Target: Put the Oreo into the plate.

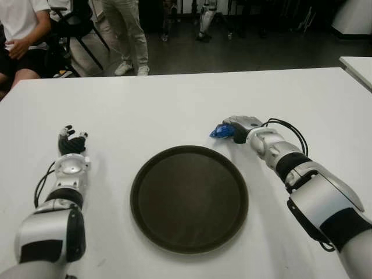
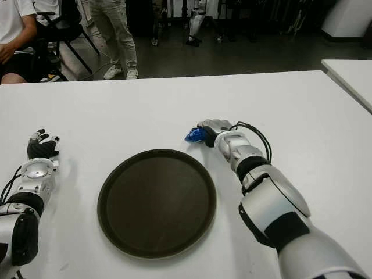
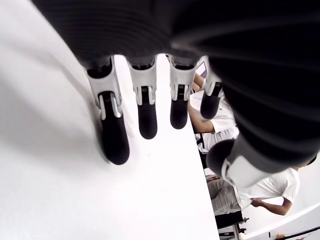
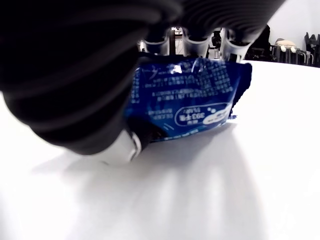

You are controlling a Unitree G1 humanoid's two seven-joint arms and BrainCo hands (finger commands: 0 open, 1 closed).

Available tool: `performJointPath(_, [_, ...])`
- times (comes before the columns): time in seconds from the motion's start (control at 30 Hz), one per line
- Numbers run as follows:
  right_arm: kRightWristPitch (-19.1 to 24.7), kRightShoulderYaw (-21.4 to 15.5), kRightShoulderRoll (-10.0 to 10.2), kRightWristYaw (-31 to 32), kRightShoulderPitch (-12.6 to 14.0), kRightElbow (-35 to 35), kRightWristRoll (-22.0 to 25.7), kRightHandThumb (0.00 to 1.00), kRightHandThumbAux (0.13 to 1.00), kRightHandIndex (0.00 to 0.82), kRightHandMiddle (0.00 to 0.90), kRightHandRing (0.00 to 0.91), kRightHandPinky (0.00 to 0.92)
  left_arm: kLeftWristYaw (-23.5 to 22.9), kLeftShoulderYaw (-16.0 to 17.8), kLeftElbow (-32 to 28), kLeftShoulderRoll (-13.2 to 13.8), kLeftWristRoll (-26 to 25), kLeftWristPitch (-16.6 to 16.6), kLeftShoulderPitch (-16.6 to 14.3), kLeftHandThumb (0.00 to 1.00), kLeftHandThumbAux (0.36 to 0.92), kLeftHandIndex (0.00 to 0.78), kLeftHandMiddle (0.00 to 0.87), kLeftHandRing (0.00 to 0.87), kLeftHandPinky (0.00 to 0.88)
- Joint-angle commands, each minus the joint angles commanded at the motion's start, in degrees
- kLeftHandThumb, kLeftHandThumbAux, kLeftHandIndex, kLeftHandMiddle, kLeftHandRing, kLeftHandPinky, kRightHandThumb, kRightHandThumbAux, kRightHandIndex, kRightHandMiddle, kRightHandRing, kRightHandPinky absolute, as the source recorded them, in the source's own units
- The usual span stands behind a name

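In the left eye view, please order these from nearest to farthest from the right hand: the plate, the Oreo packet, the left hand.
1. Oreo packet: in the right hand itself.
2. Plate: centre of the table.
3. Left hand: beyond the plate's left side.

The Oreo (image 4: pixel 192 95) packet is showing deep blue with white print and a white label patch, pinched under the black-and-silver right robot hand (image 1: pixel 239 129). Beside that robot hand, the plate (image 1: pixel 189 198) is looking dark brown. The table (image 1: pixel 174 104) is showing plain white. The left robot hand (image 1: pixel 71 143) is showing black fingers (image 3: pixel 114 135) with silver knuckles.
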Motion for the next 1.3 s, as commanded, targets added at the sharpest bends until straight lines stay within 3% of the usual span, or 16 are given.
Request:
performJointPath(0.57, [0.14, -0.19, 0.06, 0.40, -0.07, -0.03, 0.26, 0.703, 0.729, 0.413, 0.072, 0.120, 0.157, -0.08, -0.49, 0.12, 0.19, 0.46, 0.51, -0.01, 0.177, 0.629, 0.031, 0.163, 0.162, 0.139])
performJointPath(0.77, [0.01, -0.95, 0.04, 0.11, 0.05, -0.06, 0.90, 0.701, 0.730, 0.412, 0.078, 0.126, 0.163, 0.06, -1.01, 0.11, 0.33, 0.97, 0.62, -0.02, 0.165, 0.622, 0.023, 0.145, 0.135, 0.086])
performJointPath(1.3, [-0.11, -2.99, -0.30, -2.48, -0.21, -0.22, 1.62, 0.699, 0.731, 0.412, 0.096, 0.121, 0.153, 0.55, -1.60, 0.19, 0.37, 1.24, 1.24, -0.10, 0.137, 0.614, 0.017, 0.143, 0.145, 0.110])
